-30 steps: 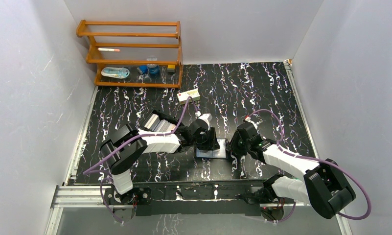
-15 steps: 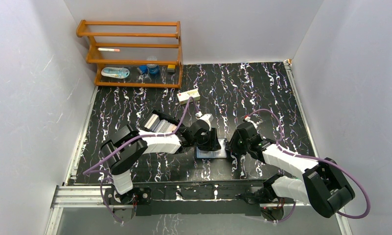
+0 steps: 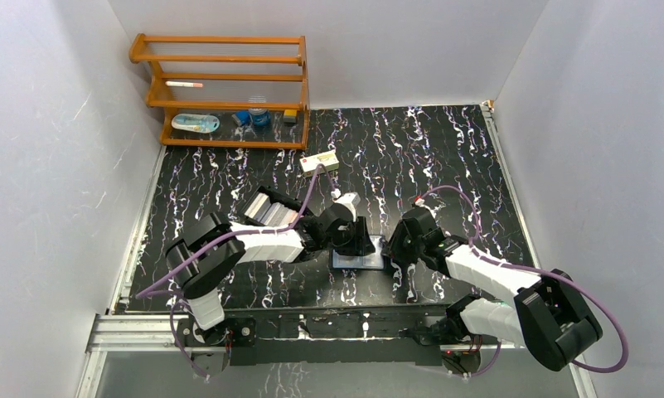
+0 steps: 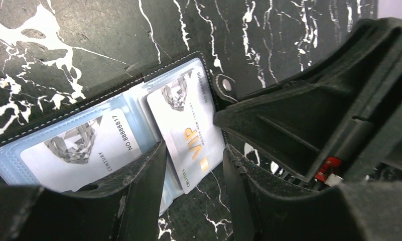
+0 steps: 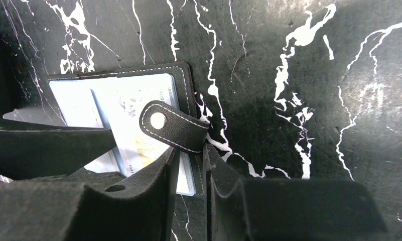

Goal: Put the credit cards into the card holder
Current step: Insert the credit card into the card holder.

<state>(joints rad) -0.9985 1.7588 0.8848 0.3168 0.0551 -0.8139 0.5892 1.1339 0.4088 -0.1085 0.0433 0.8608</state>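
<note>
Little has moved in the past second; only the left arm has shifted slightly, and the card holder [image 4: 138,100] stays where it was, lying open on the black marbled surface [image 5: 289,100] between the two arms. One VIP credit card [image 4: 188,130] sits partway into the right-hand sleeve, skewed, its near end sticking out past the holder's edge. A second credit card [image 4: 73,148] rests fully inside the sleeve beside it. The left fingers [image 4: 141,191] press against the VIP card's long edges and appear to grip it. The right fingers [image 5: 153,186] are clenched on the holder's right edge just below the snap tab [image 5: 173,125], which curls over the cover. The likely trouble is the skew: pushed at this angle, the card could catch on the sleeve mouth and bow or spring free. A slipping right-hand grip would let the holder slide with the push. With both sets of fingers crowded over one corner, they could also knock together. Well apart, a cream carton [image 3: 320,161] and a wooden rack [image 3: 220,91] stand toward the far wall.
</note>
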